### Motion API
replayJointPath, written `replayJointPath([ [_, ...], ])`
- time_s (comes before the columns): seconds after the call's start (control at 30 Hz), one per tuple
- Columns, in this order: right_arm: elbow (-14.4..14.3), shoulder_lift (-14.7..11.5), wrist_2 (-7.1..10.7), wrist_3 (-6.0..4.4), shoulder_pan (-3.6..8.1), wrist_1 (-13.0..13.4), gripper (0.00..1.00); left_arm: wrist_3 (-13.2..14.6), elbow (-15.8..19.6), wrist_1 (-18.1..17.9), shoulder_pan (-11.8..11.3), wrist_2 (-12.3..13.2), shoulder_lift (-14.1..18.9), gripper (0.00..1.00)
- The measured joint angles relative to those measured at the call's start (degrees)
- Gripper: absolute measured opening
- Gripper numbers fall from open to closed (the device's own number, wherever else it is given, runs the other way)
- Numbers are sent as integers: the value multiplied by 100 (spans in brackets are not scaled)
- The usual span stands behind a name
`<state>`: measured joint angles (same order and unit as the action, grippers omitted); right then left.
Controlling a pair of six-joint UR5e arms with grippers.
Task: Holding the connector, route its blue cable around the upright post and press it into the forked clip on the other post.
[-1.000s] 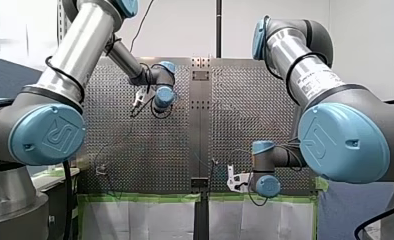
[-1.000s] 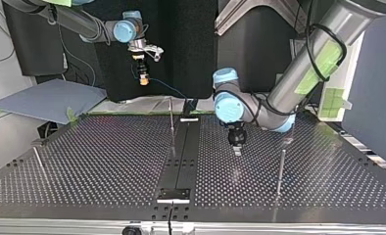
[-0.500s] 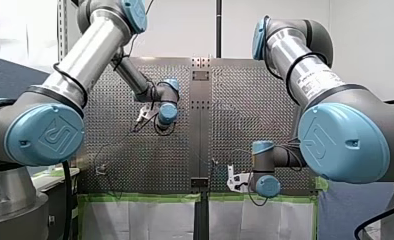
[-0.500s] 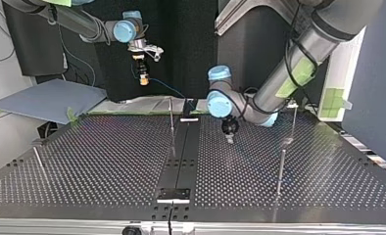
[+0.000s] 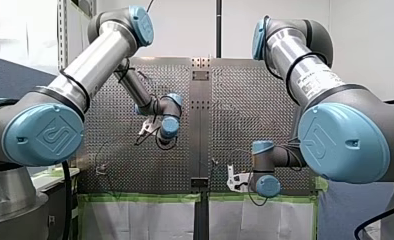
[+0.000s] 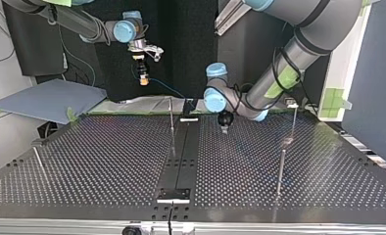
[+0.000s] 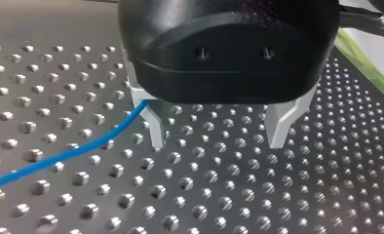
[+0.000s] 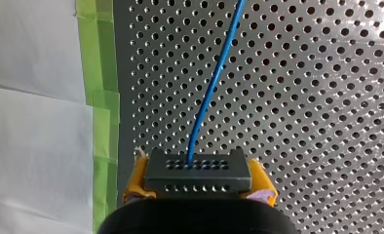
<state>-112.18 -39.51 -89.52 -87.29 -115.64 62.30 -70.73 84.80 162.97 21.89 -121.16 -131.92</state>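
My right pincer (image 8: 199,184) pinches the connector (image 8: 198,170) between yellow pads (image 8: 134,183), and its blue cable (image 8: 207,97) trails over the desk (image 7: 219,195). My left pincer (image 7: 218,136) hangs spread just above the desk, with the cable beside one finger (image 7: 156,129). Rounding the upright post (image 6: 172,120) and pressing into the clip both look undone. The only marking I can make out is an emblem (image 5: 50,135) on a joint cap, and the arm label (image 5: 317,82) is unreadable.

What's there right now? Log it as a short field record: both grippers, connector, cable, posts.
left gripper: open, fingers apart and empty, low over the perforated table
right gripper: shut on the connector, yellow pads showing
blue cable: leaves the connector, runs to the table, passes beside one left finger
posts: upright; cable not visibly around any
task stage: routing not yet done
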Motion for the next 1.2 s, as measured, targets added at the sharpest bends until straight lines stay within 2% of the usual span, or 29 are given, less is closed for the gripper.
replayJointPath([
  [0.23,5,0,3,-1,-4,5,0,-23,0,-32,49,134,-298,100],
  [0.5,6,0,3,-1,-1,7,0,-227,0,-155,169,435,-620,100],
  [1.0,31,0,28,-5,14,10,0,-567,1,-3,399,968,-678,100],
  [1.2,33,0,30,-4,22,11,0,-611,-9,19,453,996,-742,100],
])
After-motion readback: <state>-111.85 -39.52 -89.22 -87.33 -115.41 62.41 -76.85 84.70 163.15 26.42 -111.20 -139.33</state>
